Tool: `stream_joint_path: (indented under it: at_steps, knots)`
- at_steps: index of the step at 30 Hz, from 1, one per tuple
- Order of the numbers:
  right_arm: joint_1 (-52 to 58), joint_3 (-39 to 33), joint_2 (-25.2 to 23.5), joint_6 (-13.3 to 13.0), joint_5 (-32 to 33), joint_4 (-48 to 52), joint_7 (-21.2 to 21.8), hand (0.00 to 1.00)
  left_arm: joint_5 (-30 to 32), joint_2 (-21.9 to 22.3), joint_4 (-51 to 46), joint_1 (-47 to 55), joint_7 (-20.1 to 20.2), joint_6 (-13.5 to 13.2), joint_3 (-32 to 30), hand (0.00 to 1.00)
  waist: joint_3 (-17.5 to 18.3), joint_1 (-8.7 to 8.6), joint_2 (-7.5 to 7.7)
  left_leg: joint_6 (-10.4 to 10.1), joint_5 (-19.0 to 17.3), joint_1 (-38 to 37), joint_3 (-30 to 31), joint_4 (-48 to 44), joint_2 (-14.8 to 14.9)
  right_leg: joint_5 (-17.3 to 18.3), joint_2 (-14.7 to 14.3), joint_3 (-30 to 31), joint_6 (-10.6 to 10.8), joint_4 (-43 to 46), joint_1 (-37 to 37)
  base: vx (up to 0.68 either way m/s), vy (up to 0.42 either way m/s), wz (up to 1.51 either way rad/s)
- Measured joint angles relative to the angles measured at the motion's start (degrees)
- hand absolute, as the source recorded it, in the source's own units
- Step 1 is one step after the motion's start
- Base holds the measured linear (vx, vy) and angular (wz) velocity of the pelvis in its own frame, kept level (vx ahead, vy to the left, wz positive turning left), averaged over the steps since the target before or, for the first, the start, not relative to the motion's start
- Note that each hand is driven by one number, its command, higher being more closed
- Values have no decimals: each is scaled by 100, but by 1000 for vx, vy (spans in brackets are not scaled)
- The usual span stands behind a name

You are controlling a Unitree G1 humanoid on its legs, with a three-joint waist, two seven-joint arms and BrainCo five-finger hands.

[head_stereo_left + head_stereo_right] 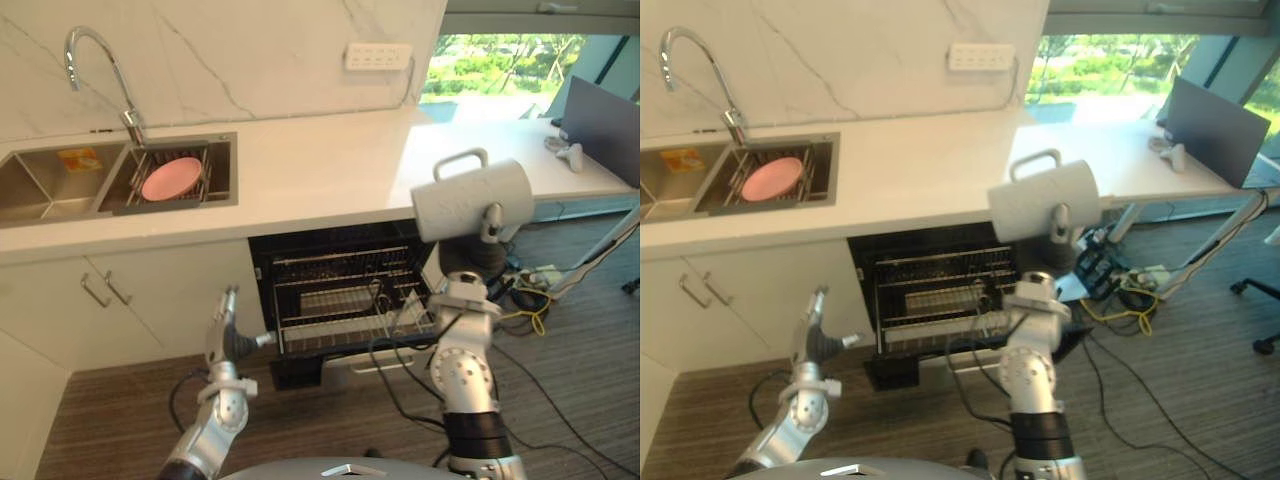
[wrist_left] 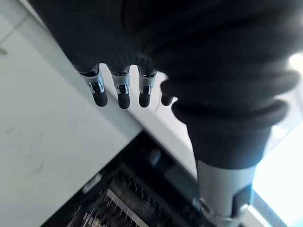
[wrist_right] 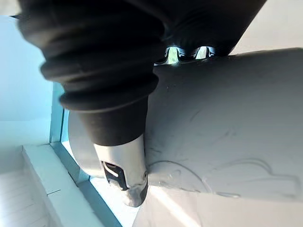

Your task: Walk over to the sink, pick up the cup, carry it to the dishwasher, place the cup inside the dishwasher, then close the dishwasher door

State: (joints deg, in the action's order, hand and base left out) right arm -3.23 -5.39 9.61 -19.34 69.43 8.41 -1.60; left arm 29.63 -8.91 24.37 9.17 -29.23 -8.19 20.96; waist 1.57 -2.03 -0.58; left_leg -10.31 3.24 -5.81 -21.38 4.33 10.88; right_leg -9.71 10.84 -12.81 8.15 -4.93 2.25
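Note:
A pale grey cup [image 1: 470,200] with a loop handle lies on its side in the air, above the right part of the open dishwasher [image 1: 335,285]. My right hand [image 1: 489,228] is shut on the cup from below, and its thumb [image 3: 124,176] presses the cup's wall [image 3: 227,132]. The dishwasher's wire rack [image 1: 350,320] is drawn out over the lowered door [image 1: 365,368]. Lower left, my left hand [image 1: 225,328] is open in front of the cabinet, its straight fingers [image 2: 122,90] holding nothing.
A sink [image 1: 30,185] with a curved tap [image 1: 95,55] sits at the counter's left; a pink plate [image 1: 170,178] rests in its drainer. Cabinet handles [image 1: 105,290] lie left of the dishwasher. A desk with a monitor [image 1: 605,125] and floor cables [image 1: 535,300] are on the right.

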Motion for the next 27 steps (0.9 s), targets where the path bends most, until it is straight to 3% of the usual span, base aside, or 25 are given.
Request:
stream_joint_path:
  at_steps: [2, 5, 8, 10, 11, 13, 14, 18, 19, 22, 27]
  knots:
    - [99, -337, 262, 95, -295, -548, 79, 100, -17, -18, 445, 352, 528, 48, -105, 0, -7, -12, -11, 18, 16, 70, 126, -1, 12, 2, -2, -133, 37, -1, -23, 16, -10, 22]
    - [99, -419, 341, 229, -845, -1165, 161, 100, -46, -45, 1183, 634, 739, 232, -564, 0, -63, 3, -6, 18, 17, 66, 239, -3, 15, 19, 6, -246, 61, 7, -113, 11, -3, 22]
    - [88, -370, 360, 579, -1654, -1870, 157, 100, -308, -195, 2194, 776, 844, 566, -1238, 0, -216, 144, 31, 23, 20, 76, 420, -19, 3, 58, 48, -473, 94, -8, -234, -16, 6, 30]
    - [-88, -254, 391, 855, -1961, -2464, 90, 100, -641, -227, 2851, 770, 1329, 1133, -1755, 0, -371, 300, 46, 28, 30, 106, 519, -15, -32, 75, 94, -566, 116, -8, -275, -25, 15, 23]
    - [-177, -237, 391, 908, -2041, -2631, 62, 100, -720, -223, 3049, 772, 1437, 1247, -1860, 0, -404, 329, 48, 28, 31, 123, 536, -15, -39, 76, 102, -581, 118, -8, -274, -24, 15, 19]
    - [-543, -200, 414, 1152, -2510, -3198, -114, 100, -1016, -181, 3541, 823, 1821, 1721, -2098, 0, -588, 410, 70, 29, 70, 186, 627, -12, -43, 74, 114, -682, 118, -5, -286, -17, 8, 20]
    - [-644, -192, 433, 1240, -2601, -3302, -162, 100, -1086, -158, 3549, 852, 1874, 1784, -2099, 0, -645, 433, 75, 26, 78, 188, 646, -10, -43, 74, 114, -695, 118, -3, -295, -14, 2, 18]
    - [-1631, -179, 708, 1461, -3114, -4106, -486, 100, -1505, 48, 3439, 739, 1924, 1745, -2130, 0, -1078, 569, 155, 74, 258, 574, 962, -21, -40, 36, 120, -999, 84, 31, -179, -40, -3, 38]
    - [-2141, -175, 970, 1469, -3158, -4425, -523, 100, -1706, 65, 3282, 455, 1924, 1612, -2129, 0, -1323, 678, 209, 91, 386, 855, 1079, -16, -31, -39, 106, -1092, 38, 33, 9, -101, -12, 41]
    - [-2890, -177, 1302, 1492, -3155, -4795, -579, 100, -1821, -19, 3112, 161, 1960, 1580, -2139, 0, -1861, 826, 315, 122, 518, 1138, 1217, -20, -32, -118, 110, -1181, 11, 94, 213, -78, -2, 26]
    - [-3963, -34, 1742, 1782, -3259, -5596, -771, 100, -1831, -214, 3018, -32, 2226, 1689, -2144, 0, -2570, 989, 301, 191, 550, 1557, 1368, -265, -139, -92, 288, -1237, 25, 401, 554, -45, 29, 16]
